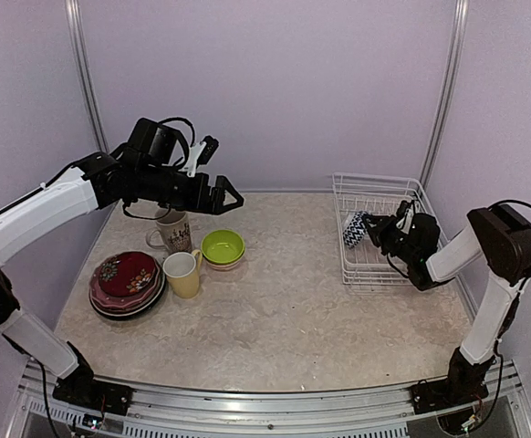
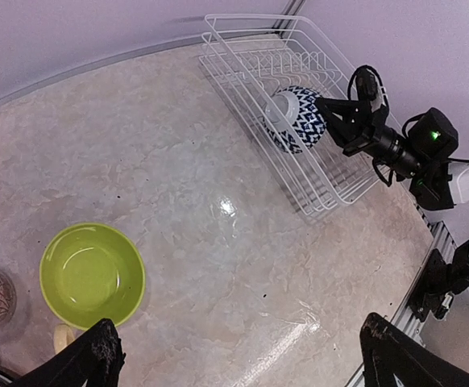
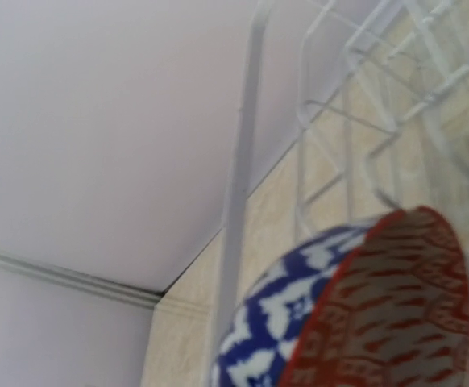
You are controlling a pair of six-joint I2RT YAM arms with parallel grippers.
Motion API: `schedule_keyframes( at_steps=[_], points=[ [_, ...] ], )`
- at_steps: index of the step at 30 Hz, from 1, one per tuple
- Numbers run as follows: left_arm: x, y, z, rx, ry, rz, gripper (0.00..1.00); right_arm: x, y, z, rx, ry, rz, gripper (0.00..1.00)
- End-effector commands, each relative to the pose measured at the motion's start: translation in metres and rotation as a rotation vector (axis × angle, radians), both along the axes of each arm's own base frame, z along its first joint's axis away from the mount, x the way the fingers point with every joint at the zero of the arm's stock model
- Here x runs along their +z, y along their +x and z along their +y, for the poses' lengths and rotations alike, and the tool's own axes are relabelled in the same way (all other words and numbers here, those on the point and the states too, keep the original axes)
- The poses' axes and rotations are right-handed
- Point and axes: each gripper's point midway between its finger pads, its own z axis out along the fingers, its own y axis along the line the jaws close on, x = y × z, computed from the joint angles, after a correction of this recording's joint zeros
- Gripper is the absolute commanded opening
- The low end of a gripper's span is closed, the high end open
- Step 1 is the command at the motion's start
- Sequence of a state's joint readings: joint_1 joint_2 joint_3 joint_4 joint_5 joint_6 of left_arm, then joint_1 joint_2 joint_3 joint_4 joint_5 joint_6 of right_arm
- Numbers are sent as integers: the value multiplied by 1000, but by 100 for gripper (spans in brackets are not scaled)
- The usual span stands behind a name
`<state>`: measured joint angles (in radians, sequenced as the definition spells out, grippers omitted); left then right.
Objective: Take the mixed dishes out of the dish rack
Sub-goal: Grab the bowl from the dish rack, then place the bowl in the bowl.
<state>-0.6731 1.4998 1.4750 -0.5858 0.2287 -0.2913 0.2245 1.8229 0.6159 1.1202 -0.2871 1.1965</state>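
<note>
The white wire dish rack (image 1: 376, 179) stands at the right and holds one blue-and-white patterned bowl (image 1: 355, 229), tipped on its side. My right gripper (image 1: 373, 230) is inside the rack, shut on the bowl's rim. The left wrist view shows the rack (image 2: 242, 48), the bowl (image 2: 293, 119) and the right gripper (image 2: 331, 121). The right wrist view shows the bowl (image 3: 299, 322) close up, red-patterned inside, before the rack wires (image 3: 354, 50); my fingers are hidden. My left gripper (image 1: 222, 194) (image 2: 246, 363) is wide open and empty, above the table left of centre.
At the left stand a stack of plates with a red one on top (image 1: 125, 277), a pale-yellow mug (image 1: 183, 272), a beige patterned mug (image 1: 172, 230) and a lime-green bowl (image 1: 223, 246) (image 2: 92, 274). Walls close the back and sides.
</note>
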Motion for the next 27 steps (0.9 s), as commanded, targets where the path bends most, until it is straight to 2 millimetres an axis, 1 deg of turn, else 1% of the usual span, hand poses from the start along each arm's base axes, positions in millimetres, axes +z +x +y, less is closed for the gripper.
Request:
schedule_keyframes(
  at_steps=[1, 4, 5, 9, 13, 15, 18, 20, 21, 22, 25, 27],
  points=[
    [-3, -3, -4, -8, 6, 24, 99, -9, -8, 12, 93, -38, 30, 8],
    [-4, -3, -4, -8, 7, 25, 99, 13, -9, 17, 128, -54, -12, 1],
    [-3, -3, -4, -8, 7, 23, 99, 16, -9, 19, 140, -70, -5, 0],
    [-2, -4, -4, -10, 6, 24, 99, 38, -8, 18, 147, -139, -26, 0],
    [-1, -5, -4, -8, 6, 20, 99, 63, -6, 14, 140, -269, -63, 0],
    [0, -5, -3, -5, 9, 16, 99, 78, -10, 13, 144, -333, -80, 0],
    [2, -4, -1, 8, 12, 4, 99, 102, -18, 20, 159, -477, -117, 0],
    [4, -2, 3, 26, 15, -11, 99, 117, -26, 29, 164, -590, -138, 0],
    [8, -1, 6, 39, 14, -24, 99, 127, -30, 35, 167, -640, -153, 0],
    [10, -1, 8, 49, 13, -37, 99, 133, -36, 44, 187, -691, -170, 0],
    [20, 2, 18, 89, 2, -84, 99, 140, -58, 75, 282, -842, -225, 0],
    [28, 3, 27, 120, -14, -113, 99, 139, -72, 97, 341, -922, -244, 0]
  ],
)
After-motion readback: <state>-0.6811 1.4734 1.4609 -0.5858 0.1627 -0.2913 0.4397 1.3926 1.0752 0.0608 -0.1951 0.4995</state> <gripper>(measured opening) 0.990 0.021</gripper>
